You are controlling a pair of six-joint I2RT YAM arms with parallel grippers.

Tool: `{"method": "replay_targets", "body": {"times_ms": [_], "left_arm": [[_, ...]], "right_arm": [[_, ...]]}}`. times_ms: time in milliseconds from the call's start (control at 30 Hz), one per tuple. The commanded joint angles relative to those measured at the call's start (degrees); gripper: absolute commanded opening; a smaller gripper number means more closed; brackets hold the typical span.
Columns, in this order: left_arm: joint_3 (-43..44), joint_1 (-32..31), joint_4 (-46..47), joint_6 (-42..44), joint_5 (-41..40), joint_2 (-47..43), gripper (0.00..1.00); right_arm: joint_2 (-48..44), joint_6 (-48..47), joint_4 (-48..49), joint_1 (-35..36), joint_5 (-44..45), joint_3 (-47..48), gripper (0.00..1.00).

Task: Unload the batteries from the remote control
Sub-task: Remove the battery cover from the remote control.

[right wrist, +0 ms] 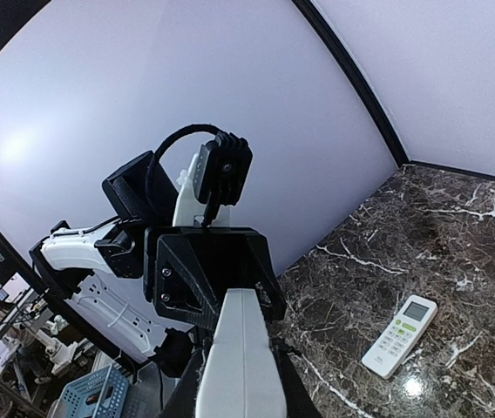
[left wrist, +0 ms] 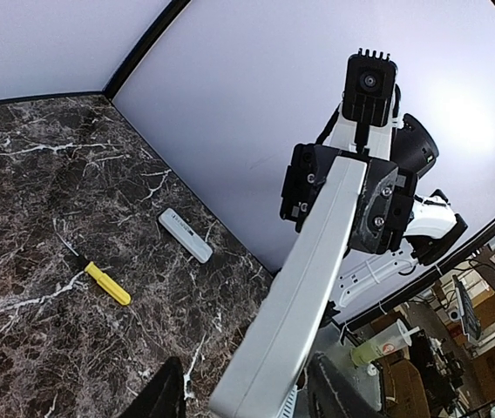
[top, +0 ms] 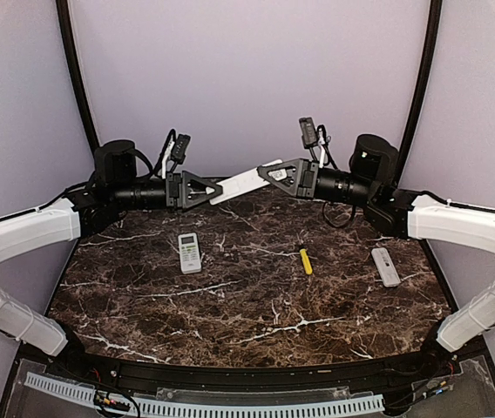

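Batteries cannot be seen in any view and are judged to lie shut inside the white remote control, which is held in the air over the back of the worktop. Once freed they are expected to be light, hard, smooth and apt to roll, so each is best pinched across its middle. The remote control itself is taken for stiff, slick plastic: one end is pinched by the right gripper, the other is flanked by the left gripper, though whether that one is pressed on it cannot be told.
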Motion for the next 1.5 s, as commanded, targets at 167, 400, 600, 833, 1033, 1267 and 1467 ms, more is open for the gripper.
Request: {"method": "replay_targets", "body": {"times_ms": [167, 400, 600, 833, 1033, 1267, 1467], "left_arm": [[-1.26, -0.2, 2.97, -0.98, 0.4, -1.48, 0.4], [-1.84, -0.2, 4.5, -1.04, 2.08, -1.67, 0.33], [-2.4, -0.2, 5.51, -1.02, 3.85, -1.99, 0.28], [-2.58, -0.2, 6.18, -0.95, 5.07, -2.2, 0.21], [-3.0, -0.15, 7.02, -1.24, 5.94, -2.27, 0.17], [-3.13, -0.2, 8.29, -1.97, 7.02, -2.13, 0.14], [-3.67, -0.2, 10.06, -3.19, 8.03, -2.09, 0.14]], "right_arm": [[-1.2, 1.4, 1.31, 0.52, 1.25, 1.07, 0.0], [-1.32, 2.53, -1.29, 0.49, 4.03, 1.26, 0.0], [-1.27, 5.02, -3.2, -0.42, 6.43, 0.92, 0.0], [-0.21, 8.37, -1.54, -1.69, 5.46, -0.2, 0.0], [0.26, 9.28, -0.32, -1.99, 5.18, -0.82, 0.0], [0.28, 11.26, 2.72, -2.92, 3.57, -2.23, 0.0], [0.67, 14.07, 6.9, -3.96, 1.8, -4.32, 0.0]]}}
